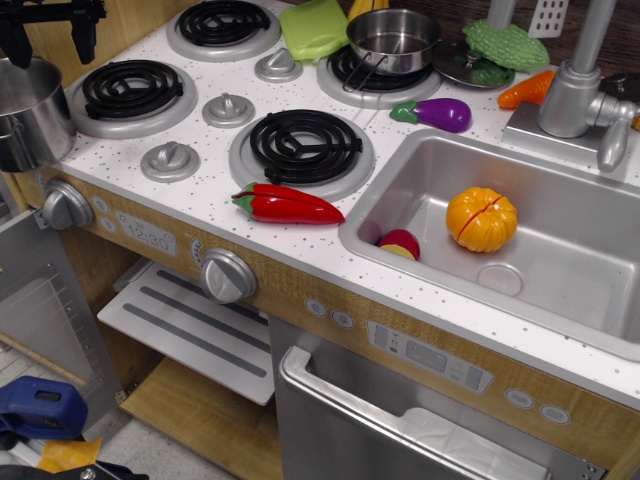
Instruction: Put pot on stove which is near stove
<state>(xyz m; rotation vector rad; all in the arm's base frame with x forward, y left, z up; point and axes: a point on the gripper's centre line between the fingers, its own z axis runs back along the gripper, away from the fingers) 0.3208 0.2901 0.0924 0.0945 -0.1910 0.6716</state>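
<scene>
The shiny steel pot is at the far left, at the left corner of the white speckled cooktop, partly cut off by the frame edge. I cannot tell if it rests on the corner or hangs beside it. My black gripper is right above the pot at the top left, jaws spread wide; its left finger ends at the pot's rim, the right finger hangs just right of it. The closest stove burner lies just right of the pot and is bare.
Other burners are at the back left and front middle; the back right one holds a shallow steel pan. A red pepper, an eggplant, green toys, knobs, and a sink with an orange pumpkin are nearby.
</scene>
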